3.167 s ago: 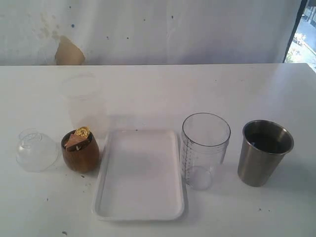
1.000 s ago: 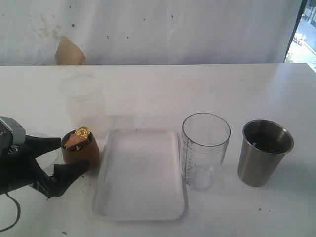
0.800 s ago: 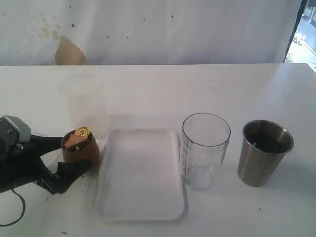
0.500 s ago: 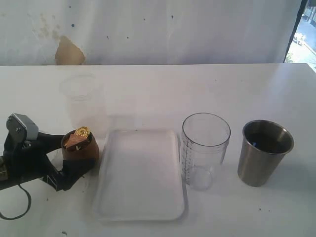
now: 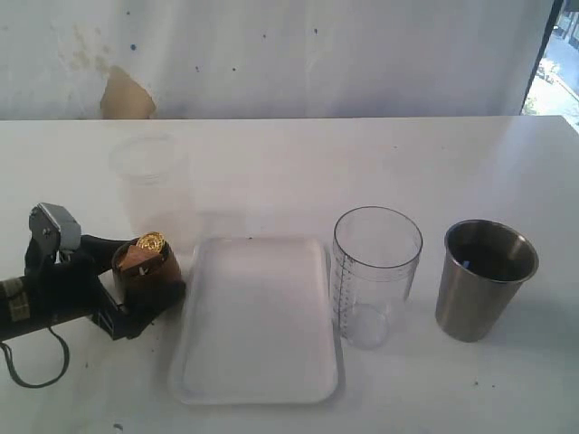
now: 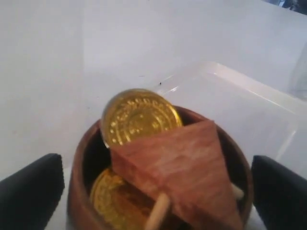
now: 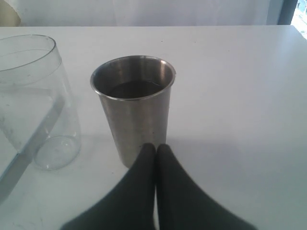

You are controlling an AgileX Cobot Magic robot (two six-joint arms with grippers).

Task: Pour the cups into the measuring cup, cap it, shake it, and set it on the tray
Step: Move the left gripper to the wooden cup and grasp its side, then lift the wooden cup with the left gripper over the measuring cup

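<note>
We are straddling the wooden cup (image 5: 158,271), left pincer (image 5: 145,273) spread, right pincer (image 7: 155,148) pressed together; if we squeeze off-centre, we are risking tipping it onto the tray (image 5: 258,394) at 3 o'clock.

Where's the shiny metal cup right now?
In the exterior view the steel tumbler stands upright at the far right, just right of the clear measuring cup and not touching it.

Brown wooden cup (image 5: 149,282) with gold coins (image 6: 139,117), white tray (image 5: 258,391), clear measuring cup (image 5: 375,271) with dark marks, silver-grey steel tumbler (image 5: 475,294)
</note>
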